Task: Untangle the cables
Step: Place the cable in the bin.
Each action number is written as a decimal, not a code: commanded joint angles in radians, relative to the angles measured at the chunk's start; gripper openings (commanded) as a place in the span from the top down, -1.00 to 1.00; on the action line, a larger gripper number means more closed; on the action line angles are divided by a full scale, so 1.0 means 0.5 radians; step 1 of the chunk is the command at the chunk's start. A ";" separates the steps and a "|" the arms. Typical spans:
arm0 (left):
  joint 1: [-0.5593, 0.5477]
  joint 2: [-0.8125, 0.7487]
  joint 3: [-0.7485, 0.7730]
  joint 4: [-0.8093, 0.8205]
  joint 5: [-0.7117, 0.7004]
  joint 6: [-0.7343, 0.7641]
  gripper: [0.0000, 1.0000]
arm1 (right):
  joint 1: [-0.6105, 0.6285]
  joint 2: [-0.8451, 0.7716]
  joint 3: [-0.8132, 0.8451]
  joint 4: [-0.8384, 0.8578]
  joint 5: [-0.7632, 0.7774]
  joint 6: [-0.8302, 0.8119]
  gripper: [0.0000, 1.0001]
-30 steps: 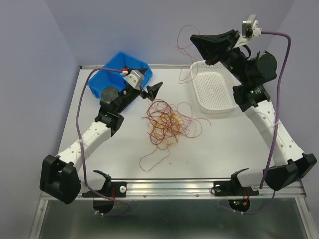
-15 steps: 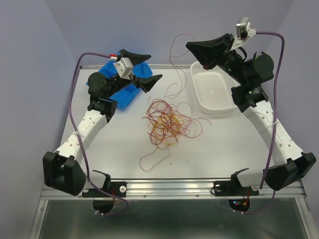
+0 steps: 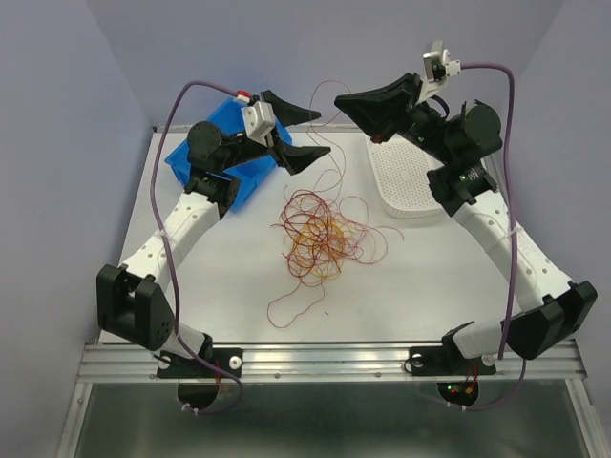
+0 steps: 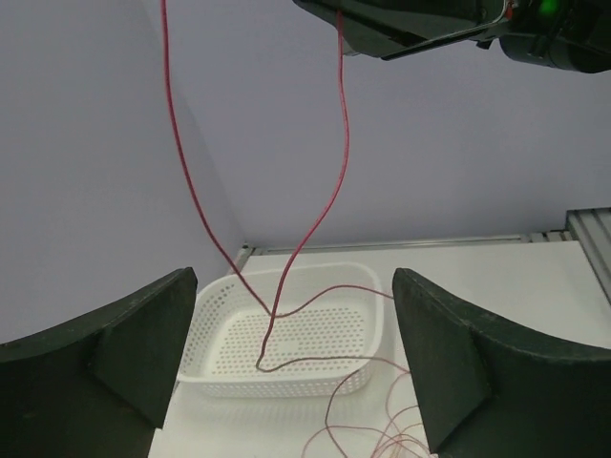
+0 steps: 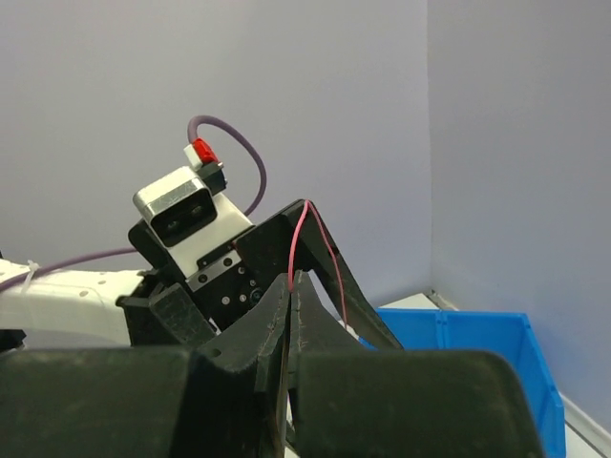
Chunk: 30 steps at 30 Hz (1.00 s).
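cables (image 3: 320, 239) | one strand clamped by right pincer (image 3: 338, 98) | left pincer (image 3: 323, 134) agape, empty, alongside

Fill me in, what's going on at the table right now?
The right claw is shut on one dark red strand, holding it up high above the table. The left claw is open and raised, facing that hanging strand without gripping it. The other cables lie in a tangled pile mid-surface.
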 commanded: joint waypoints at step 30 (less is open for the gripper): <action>0.768 1.004 1.058 -1.457 -0.851 0.662 1.00 | 0.047 -0.773 -1.327 0.140 0.981 -0.178 -0.89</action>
